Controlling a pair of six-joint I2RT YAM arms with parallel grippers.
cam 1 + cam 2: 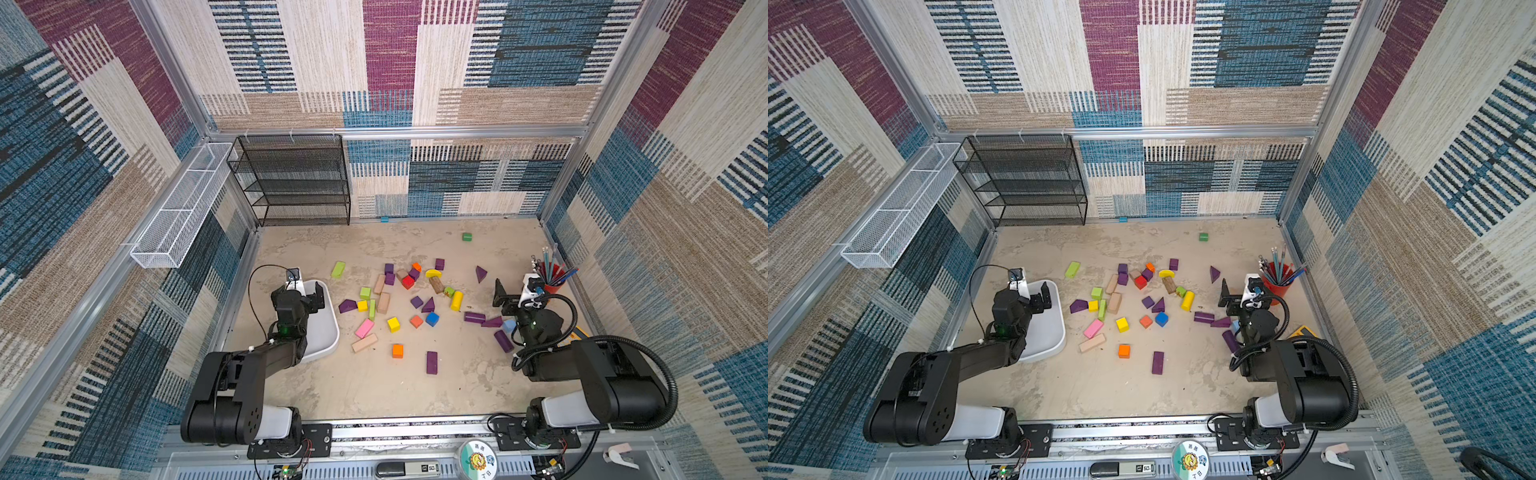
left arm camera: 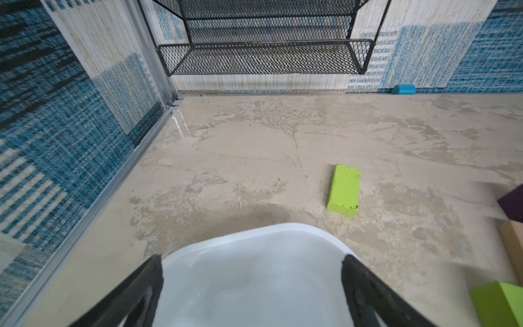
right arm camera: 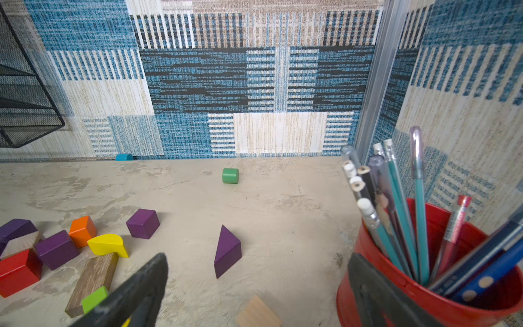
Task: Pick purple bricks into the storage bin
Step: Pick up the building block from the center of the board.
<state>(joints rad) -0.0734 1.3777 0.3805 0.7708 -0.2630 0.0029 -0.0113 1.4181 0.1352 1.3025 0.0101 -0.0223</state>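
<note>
Where the white plastic oblong storage bin (image 1: 326,332) (image 1: 1054,328) stands, both top views: left side of the beige table (image 1: 374,395), directly below the left gripper (image 1: 305,293).
Purple bricks, both top views: small dark-purple wooden blocks (image 1: 432,363) (image 1: 1157,362) scattered mid-table, those in view outside the storage bin; an oblong, a wedge and a cylinder (image 1: 503,340) lie close by the right arm, near the right gripper (image 1: 513,297).
Left wrist view, left gripper (image 2: 252,257): fingers (image 2: 135,291) spread wide, gripping nothing; the bin's rounded end lies between them; one purple brick (image 2: 512,203) sits well apart.
Right wrist view, right gripper (image 3: 258,256): spread wide, holding nothing; a purple triangular wedge (image 3: 226,252) stands just ahead of it; a purple cube (image 3: 143,223) sits farther off; a red cup of pencils (image 3: 435,225) is beside one finger.
</note>
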